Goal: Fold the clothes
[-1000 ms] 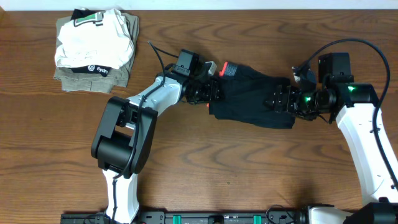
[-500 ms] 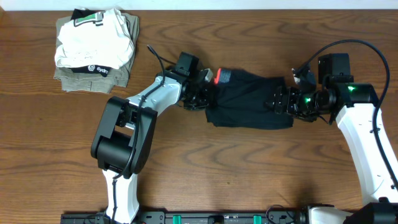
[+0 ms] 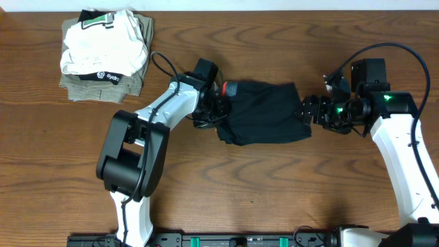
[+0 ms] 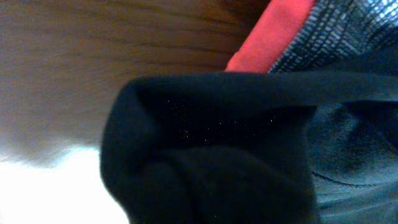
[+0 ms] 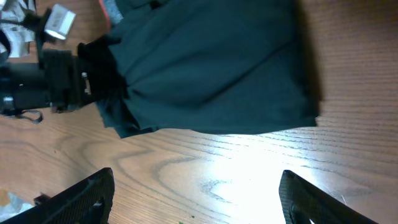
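Roughly midway: pants (image 3: 264,113) sit mid-counter (image 3: 274,199) in a short, lumpy bundle, and likely need neatening and stacking with the folded pile (image 3: 103,55). Left hand (image 3: 218,110) is clamped on the bundle's left edge. Right hand (image 3: 308,110) is apart, empty, just beside the right edge. Left fingers are hidden by fabric; the number of layers is unclear.

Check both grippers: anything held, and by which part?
Left gripper is shut on the black pants, pinching bunched fabric at the end near the red-lined waistband. Right gripper is open at the other end, holding nothing.
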Robot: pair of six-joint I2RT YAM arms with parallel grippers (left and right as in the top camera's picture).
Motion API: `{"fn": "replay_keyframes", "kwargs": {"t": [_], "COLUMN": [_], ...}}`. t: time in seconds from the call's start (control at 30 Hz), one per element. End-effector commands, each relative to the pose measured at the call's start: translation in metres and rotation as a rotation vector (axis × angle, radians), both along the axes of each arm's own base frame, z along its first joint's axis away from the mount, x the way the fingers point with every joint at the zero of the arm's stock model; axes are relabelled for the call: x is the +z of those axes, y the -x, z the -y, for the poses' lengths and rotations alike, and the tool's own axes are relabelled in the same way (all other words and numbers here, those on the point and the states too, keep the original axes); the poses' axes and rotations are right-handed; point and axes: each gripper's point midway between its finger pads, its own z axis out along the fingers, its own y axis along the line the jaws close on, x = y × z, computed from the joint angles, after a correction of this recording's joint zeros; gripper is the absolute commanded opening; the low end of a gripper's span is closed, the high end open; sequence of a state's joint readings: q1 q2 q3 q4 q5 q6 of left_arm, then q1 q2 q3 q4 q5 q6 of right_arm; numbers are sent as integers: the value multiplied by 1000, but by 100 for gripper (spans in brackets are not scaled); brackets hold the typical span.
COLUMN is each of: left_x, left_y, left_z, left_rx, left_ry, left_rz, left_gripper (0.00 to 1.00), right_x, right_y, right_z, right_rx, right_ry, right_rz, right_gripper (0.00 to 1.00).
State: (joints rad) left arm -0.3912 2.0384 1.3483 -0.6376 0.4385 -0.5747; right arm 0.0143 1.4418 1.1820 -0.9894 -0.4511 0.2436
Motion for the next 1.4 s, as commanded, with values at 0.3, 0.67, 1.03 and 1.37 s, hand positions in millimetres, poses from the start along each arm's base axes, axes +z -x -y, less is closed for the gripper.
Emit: {"fn": "replay_keyframes", "kwargs": {"t": [0.3,0.67,1.03,1.37], "left_x": [28,26,36,38], "left_y": [2,-17,-35,-37], "left_z": [-22,-55,-35,-29], "left_rx": [68,100,-29,-77], "left_ry": [-95,-152,-6,27], "left_rz": [48,97,202,226], "left_gripper": [40,98,98,83], "right_x": [5,5,5,3], "right_y": [-7,-7,-5,-4], "right_z": [1,0,-11,-16], "right_rx": [-15,-11,24,40], "right_ry": [4,4,3,8], "right_rz": [37,40,42,37], "right_gripper": [86,88,90,92]}}
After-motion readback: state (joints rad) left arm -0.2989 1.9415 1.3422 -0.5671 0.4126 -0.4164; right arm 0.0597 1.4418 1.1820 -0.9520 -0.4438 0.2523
